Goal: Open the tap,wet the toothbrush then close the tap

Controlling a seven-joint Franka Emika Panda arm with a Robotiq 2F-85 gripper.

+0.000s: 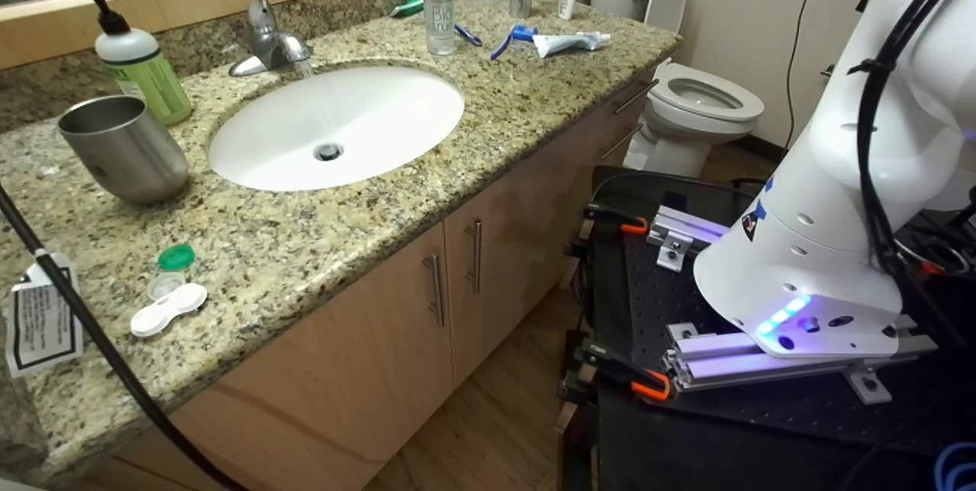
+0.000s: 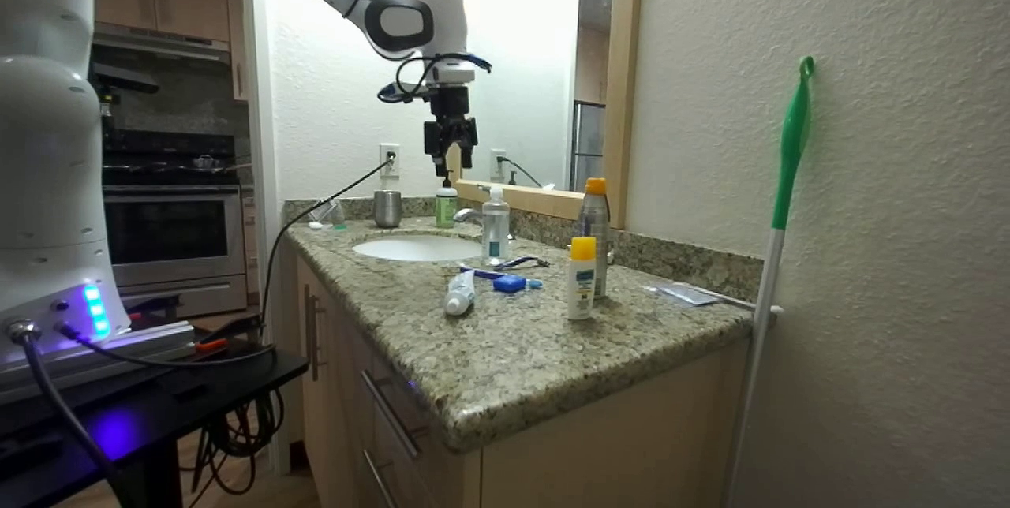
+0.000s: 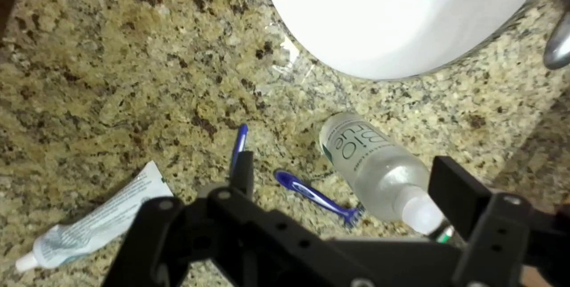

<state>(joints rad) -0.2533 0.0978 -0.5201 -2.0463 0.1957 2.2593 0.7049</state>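
The black two-fingered pincer [image 3: 346, 181] is spread wide, its fingers well apart with nothing gripped between them; in an exterior view it hangs pointing downward, well above the speckled beige-and-brown stone counter [image 2: 552, 350], and touches nothing that I can see; the thin, long blue-and-white plastic stick that appears to be the toothbrush [image 3: 239, 146] lies on the counter below the pincer, partly covered in the wrist view by the finger at left; its slim handle is deep blue with a pale stripe and narrows to a small rounded tip; its other end, in an exterior view, reaches a small blue box [image 2: 509, 283], though I cannot tell whether it rests on the box or lies against it; a broad-headed blue-and-white plastic handle [image 3: 311, 194] lies near it, beside an upright clear plastic bottle [image 3: 369, 160]; a crumpled white tube [image 3: 102, 220] lies on the toothbrush's other side; farther off, past the bottle, the small shiny chrome-metal tap [image 1: 269, 45], with short curved spout and upright lever handle, stands behind the white oval basin [image 1: 396, 113]; a thin clear stream of water [image 1: 307, 70] falls from the spout into the basin.
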